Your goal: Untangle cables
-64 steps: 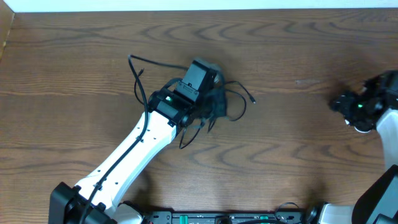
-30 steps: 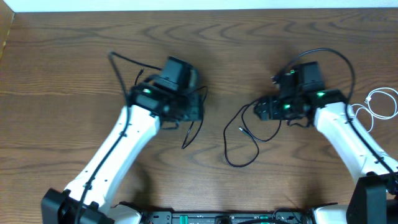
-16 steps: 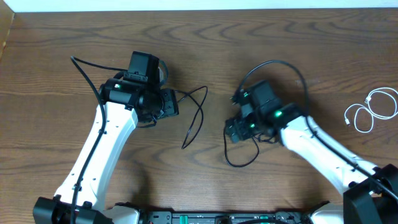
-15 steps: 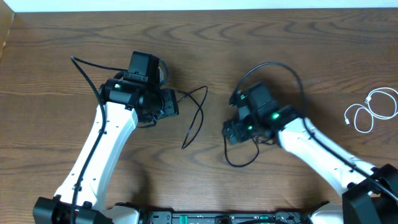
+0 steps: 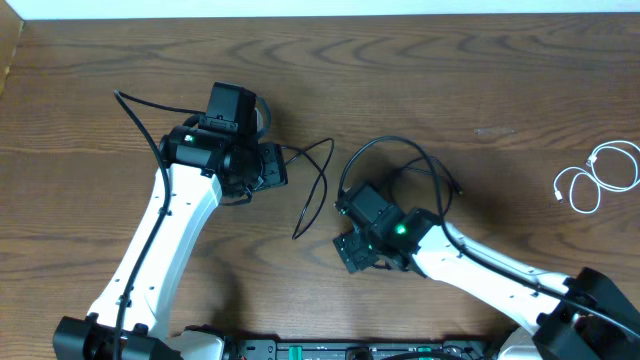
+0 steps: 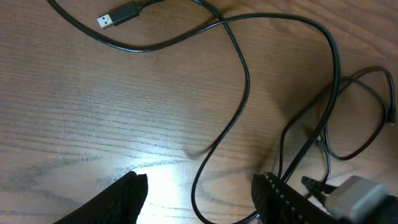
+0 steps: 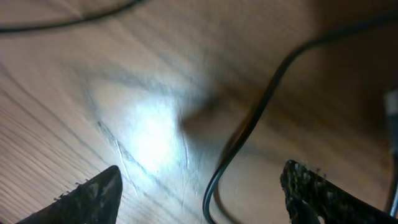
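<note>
A thin black cable (image 5: 318,185) runs from my left gripper (image 5: 274,166) out to the right and curls back toward the front. In the left wrist view this cable (image 6: 239,68) ends in a small plug (image 6: 118,15), and a loop of it lies between the open fingers of the left gripper (image 6: 199,202). My right gripper (image 5: 352,252) hangs low over the table at front centre. Its jaws stand open in the right wrist view, right gripper (image 7: 202,196), with a second black cable (image 7: 261,106) running between them, untouched. That cable is partly hidden under the arm from overhead. A white cable (image 5: 590,180) lies coiled far right.
The thick black cable (image 5: 395,150) arching over the right arm belongs to the robot. Another one (image 5: 140,110) trails from the left arm. The table's back edge (image 5: 320,14) runs along the top.
The right arm has swung left and toward the front, coming down over the second black cable. The left arm has stayed put over the last half second.
</note>
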Available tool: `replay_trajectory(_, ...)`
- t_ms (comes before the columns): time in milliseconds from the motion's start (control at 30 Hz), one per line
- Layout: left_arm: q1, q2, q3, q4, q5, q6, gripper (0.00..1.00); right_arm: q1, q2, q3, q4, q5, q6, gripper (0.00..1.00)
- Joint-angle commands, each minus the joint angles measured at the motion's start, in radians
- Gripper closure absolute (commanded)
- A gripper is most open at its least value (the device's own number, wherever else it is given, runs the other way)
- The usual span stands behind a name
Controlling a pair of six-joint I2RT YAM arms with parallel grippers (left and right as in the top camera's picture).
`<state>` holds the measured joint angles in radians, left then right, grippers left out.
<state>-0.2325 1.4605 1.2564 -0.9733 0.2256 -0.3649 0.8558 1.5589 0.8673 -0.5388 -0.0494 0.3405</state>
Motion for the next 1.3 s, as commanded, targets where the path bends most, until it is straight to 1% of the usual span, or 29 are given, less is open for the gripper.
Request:
replay_trajectory(0, 0.003, -0.013, 0.006, -0.006, -0.013, 0.013, 0.40, 0.035, 0.040, -0.013, -0.015, 0.036, 0.049, 0.26)
replay_trajectory(33, 0.003, -0.013, 0.006, -0.006, -0.013, 0.013, 0.40, 0.045, 0.051, -0.013, -0.013, 0.039, 0.049, 0.29)
replay_trajectory(133, 0.003, -0.013, 0.006, -0.006, -0.013, 0.013, 0.41, 0.053, 0.063, -0.012, -0.007, 0.051, 0.050, 0.32)
replay_trajectory(200, 0.003, -0.013, 0.006, -0.009, -0.013, 0.013, 0.40, 0.053, 0.063, -0.012, -0.007, 0.071, 0.080, 0.33)
replay_trajectory(300, 0.003, -0.013, 0.006, -0.010, -0.013, 0.013, 0.40, 0.050, 0.063, -0.012, -0.016, 0.093, 0.120, 0.37)
replay_trajectory(367, 0.003, -0.013, 0.006, -0.010, -0.013, 0.013, 0.41, 0.048, 0.063, -0.012, -0.023, 0.105, 0.136, 0.38)
replay_trajectory(467, 0.003, -0.013, 0.006, -0.010, -0.013, 0.013, 0.40, 0.048, 0.063, -0.012, -0.027, 0.113, 0.138, 0.43)
replay_trajectory(567, 0.003, -0.013, 0.006, -0.011, -0.013, 0.013, 0.41, 0.049, 0.063, -0.013, -0.029, 0.124, 0.156, 0.54)
replay_trajectory(600, 0.003, -0.013, 0.006, -0.011, -0.013, 0.013, 0.40, 0.049, 0.063, -0.013, -0.031, 0.128, 0.167, 0.55)
replay_trajectory(1133, 0.003, -0.013, 0.006, -0.013, -0.013, 0.013, 0.40, 0.048, 0.105, -0.014, -0.016, 0.133, 0.176, 0.55)
replay_trajectory(1267, 0.003, -0.013, 0.006, -0.014, -0.013, 0.013, 0.41, 0.048, 0.106, -0.014, -0.014, 0.133, 0.176, 0.57)
